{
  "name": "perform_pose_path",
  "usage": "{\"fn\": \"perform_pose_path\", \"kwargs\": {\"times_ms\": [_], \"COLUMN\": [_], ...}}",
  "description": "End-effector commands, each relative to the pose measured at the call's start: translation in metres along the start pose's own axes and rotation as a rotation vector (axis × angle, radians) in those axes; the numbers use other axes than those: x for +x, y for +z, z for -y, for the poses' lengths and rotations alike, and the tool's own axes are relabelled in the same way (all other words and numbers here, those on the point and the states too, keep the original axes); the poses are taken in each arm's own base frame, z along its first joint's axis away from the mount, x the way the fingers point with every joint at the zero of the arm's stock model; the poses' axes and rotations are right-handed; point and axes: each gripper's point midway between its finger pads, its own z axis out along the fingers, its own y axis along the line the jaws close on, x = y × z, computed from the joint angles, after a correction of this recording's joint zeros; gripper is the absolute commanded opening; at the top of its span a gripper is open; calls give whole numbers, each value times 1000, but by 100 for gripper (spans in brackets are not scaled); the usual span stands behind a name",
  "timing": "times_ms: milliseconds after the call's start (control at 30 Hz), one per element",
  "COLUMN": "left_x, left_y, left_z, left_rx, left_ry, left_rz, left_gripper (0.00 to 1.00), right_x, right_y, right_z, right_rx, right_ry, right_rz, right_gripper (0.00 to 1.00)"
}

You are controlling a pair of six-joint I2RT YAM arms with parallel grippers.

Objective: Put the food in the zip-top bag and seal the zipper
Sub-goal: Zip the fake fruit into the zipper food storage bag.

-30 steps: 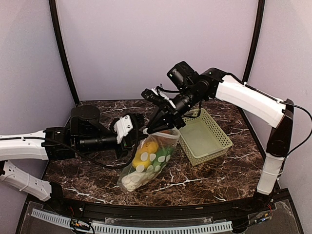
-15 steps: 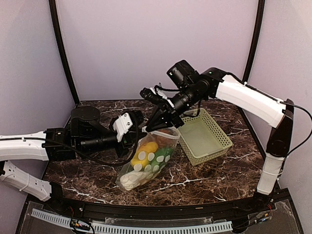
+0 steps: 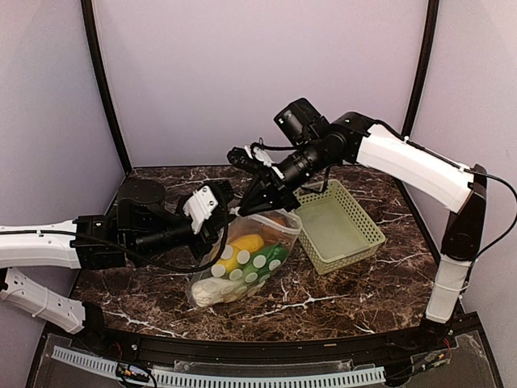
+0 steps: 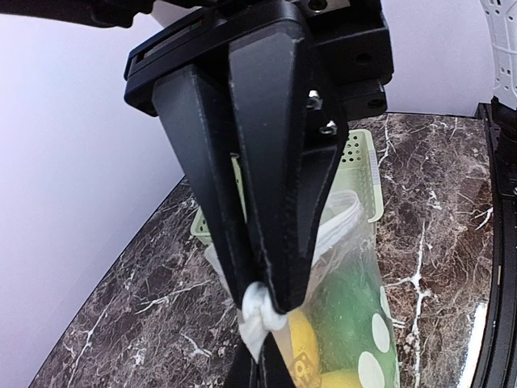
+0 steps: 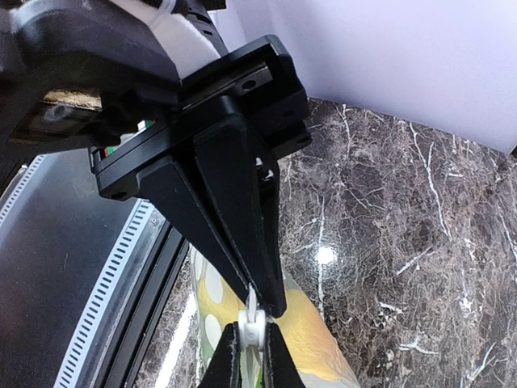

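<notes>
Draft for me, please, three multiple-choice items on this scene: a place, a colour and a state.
1. Seen from above, the basket lies where? A) right of the zip-top bag B) left of it C) under it
2. The bag's dots are A) red B) white C) black
3. The left gripper is A) wide open B) holding the basket C) shut on the zipper
Key: 1 A, basket sits to the bag's right; 2 B, white dots cover the plastic; 3 C, it pinches the white strip.
</notes>
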Motion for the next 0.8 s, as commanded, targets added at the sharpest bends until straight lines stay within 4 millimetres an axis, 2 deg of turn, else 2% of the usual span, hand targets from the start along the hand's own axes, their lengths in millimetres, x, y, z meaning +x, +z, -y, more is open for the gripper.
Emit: {"fn": "perform_pose_path", "kwargs": {"times_ms": [0, 133, 333, 567, 767], "left_x": [-3, -2, 0, 8, 17], "left_y": [-18, -31, -43, -46, -46], "left_z": [-30, -45, -51, -55, -60], "left_rx": [-147, -225, -254, -274, -303], "left_ry": [-35, -50, -66, -68, -67], "left_rz": [32, 53, 81, 67, 52], "left_gripper": [1, 1, 1, 1, 1], "right_x": [18, 28, 42, 63, 85], "right_y": [4, 1, -7, -17, -23], "right_z": [8, 17, 35, 50, 53], "right_rx": [24, 30, 58, 97, 119], "right_ry": [55, 96, 157, 203, 241], "right_rz": [-68, -79, -88, -118, -156], "right_gripper": [0, 0, 0, 0, 0]}}
